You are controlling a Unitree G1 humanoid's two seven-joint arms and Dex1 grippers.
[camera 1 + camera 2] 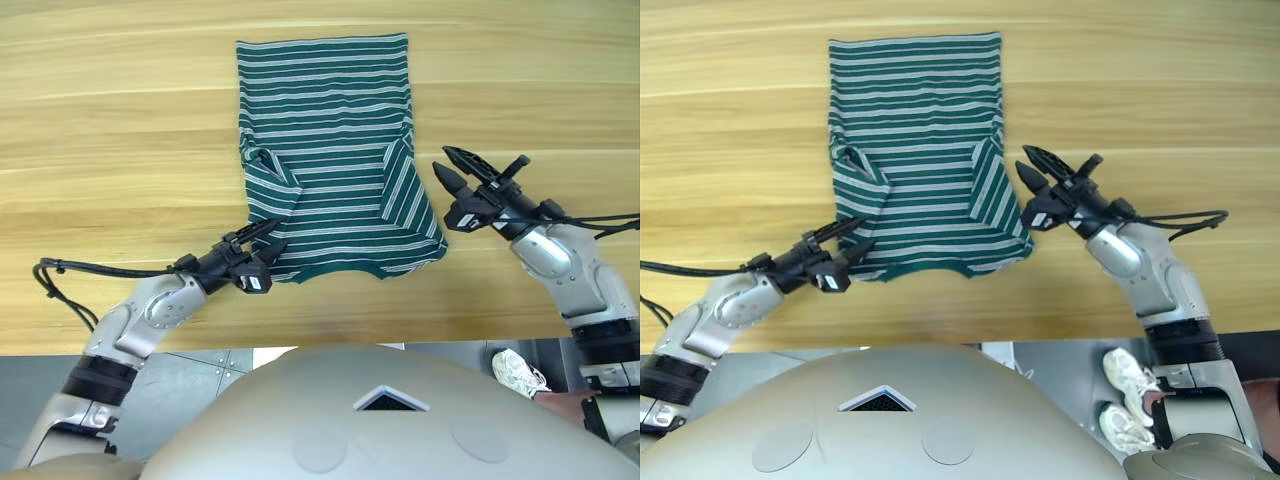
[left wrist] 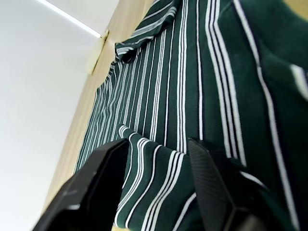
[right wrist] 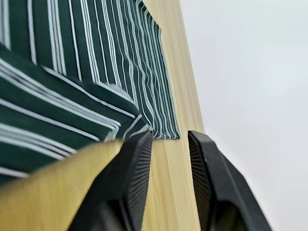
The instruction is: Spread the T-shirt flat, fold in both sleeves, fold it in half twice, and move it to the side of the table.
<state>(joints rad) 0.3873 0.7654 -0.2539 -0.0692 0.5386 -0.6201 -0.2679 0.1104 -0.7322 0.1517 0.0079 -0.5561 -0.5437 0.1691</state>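
Note:
A dark green T-shirt (image 1: 325, 120) with white stripes lies flat on the wooden table (image 1: 120, 120), both sleeves folded in over its body. My left gripper (image 1: 270, 238) is open at the shirt's near left corner, its fingers just over the cloth edge. In the left wrist view the striped cloth (image 2: 202, 72) lies beyond the spread fingers (image 2: 103, 168). My right gripper (image 1: 455, 168) is open and hovers over bare wood just right of the shirt, level with the folded right sleeve (image 1: 400, 185). The right wrist view shows the shirt's edge (image 3: 96, 57) past its own gripper (image 3: 169, 137).
The table's near edge (image 1: 330, 345) runs close in front of both arms. Bare wood stretches left and right of the shirt. Black cables (image 1: 60, 280) trail from the left arm. A white shoe (image 1: 517, 372) lies on the floor below the right arm.

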